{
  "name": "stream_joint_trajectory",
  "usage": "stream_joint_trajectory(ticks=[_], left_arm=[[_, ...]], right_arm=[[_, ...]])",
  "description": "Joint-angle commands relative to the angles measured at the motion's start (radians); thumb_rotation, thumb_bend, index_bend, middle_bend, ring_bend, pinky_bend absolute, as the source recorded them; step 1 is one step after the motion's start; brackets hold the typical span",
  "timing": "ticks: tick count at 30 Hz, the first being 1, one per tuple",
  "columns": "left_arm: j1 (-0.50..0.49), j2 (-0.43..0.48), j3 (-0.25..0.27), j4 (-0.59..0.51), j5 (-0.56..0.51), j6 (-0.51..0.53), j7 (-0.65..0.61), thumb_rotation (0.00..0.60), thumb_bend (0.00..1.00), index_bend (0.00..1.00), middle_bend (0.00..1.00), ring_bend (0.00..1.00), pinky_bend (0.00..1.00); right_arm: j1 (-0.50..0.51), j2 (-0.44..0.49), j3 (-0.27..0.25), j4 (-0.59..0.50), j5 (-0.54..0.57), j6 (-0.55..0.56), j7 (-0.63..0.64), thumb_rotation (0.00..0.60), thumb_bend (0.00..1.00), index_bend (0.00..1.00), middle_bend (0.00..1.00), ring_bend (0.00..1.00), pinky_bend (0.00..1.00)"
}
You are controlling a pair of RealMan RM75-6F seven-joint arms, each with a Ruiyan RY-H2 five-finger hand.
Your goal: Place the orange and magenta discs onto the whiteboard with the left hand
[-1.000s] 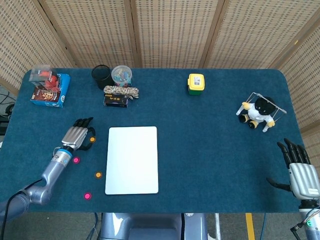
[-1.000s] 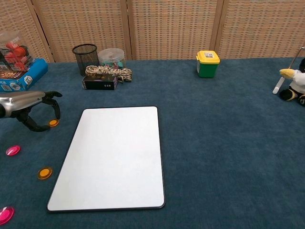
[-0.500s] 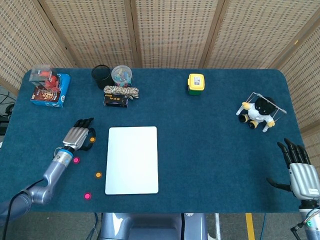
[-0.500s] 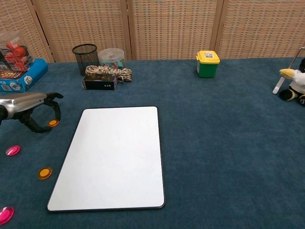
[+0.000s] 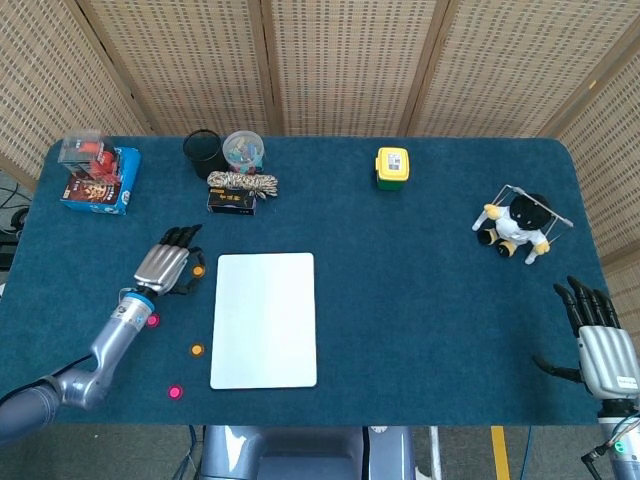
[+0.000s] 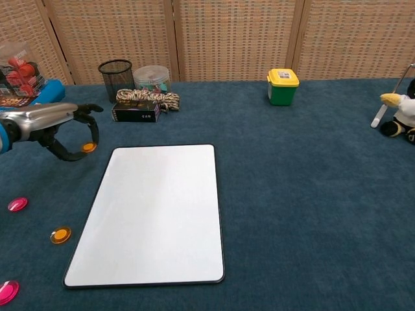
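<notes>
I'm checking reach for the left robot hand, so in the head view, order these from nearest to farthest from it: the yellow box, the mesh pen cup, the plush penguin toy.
From the left robot hand:
1. Mesh pen cup, at the table's back, closest on the left side.
2. Yellow box, at the back, past the middle.
3. Plush penguin toy, far over on the right side.

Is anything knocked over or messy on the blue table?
Nothing looks spilled or broken. The penguin toy lies tipped among white rods at the far right, and three discs sit loose left of the whiteboard.
</notes>
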Motion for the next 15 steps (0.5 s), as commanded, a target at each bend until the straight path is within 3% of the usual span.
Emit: stream_joint_trajectory(ticks=[1, 3, 7, 15], left_arm=[[-0.046, -0.027, -0.027, -0.036, -0.046, -0.022, 0.067, 0.600, 0.39, 0.53, 0.00, 0.00, 0.00], [-0.058, -0.040, -0.030, -0.045, -0.064, -0.024, 0.097, 0.600, 0.38, 0.50, 0.00, 0.00, 0.00], [-0.071, -0.047, -0.029, -0.075, -0.101, -0.021, 0.153, 0.600, 0.27, 0.22, 0.00, 0.00, 0.00], [-0.041, 0.007, 0.001, -0.137, -0.099, 0.019, 0.160, 0.600, 0.26, 0.19, 0.00, 0.00, 0.00]], right_arm=[[-0.001, 0.001, 0.001, 0.000, 0.001, 0.000, 0.003, 0.600, 0.00, 0.00, 0.00, 0.00, 0.00], [-0.001, 0.001, 0.001, 0.002, 0.003, 0.001, 0.005, 0.600, 0.00, 0.00, 0.00, 0.00, 0.00], [-0.004, 0.002, 0.000, 0.006, 0.004, 0.003, 0.013, 0.600, 0.00, 0.00, 0.00, 0.00, 0.00], [-0.006, 0.002, -0.001, 0.011, 0.000, 0.007, 0.018, 0.600, 0.00, 0.00, 0.00, 0.00, 0.00]])
